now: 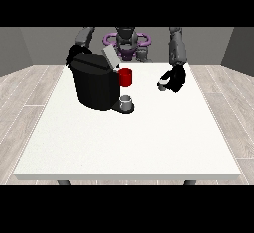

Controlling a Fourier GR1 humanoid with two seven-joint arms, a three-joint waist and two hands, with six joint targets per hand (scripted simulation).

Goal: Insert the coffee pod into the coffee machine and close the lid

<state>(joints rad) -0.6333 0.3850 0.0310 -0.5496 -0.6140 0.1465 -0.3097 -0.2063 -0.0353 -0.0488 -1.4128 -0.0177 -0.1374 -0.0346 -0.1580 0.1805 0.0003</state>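
A black coffee machine (94,81) stands on the left part of the white table (129,143), its grey lid (109,56) tilted up and open. A small grey cup (126,101) sits on its tray at the front. The hand at the view's right (174,80) hovers just above the table at the right of the machine, fingers curled round a small grey coffee pod (161,84). The hand at the view's left (74,53) is behind the machine's back left corner, mostly hidden by it.
A red pod holder juts from the right side of the machine, towards the hand with the pod. The table's front half stretches towards the camera.
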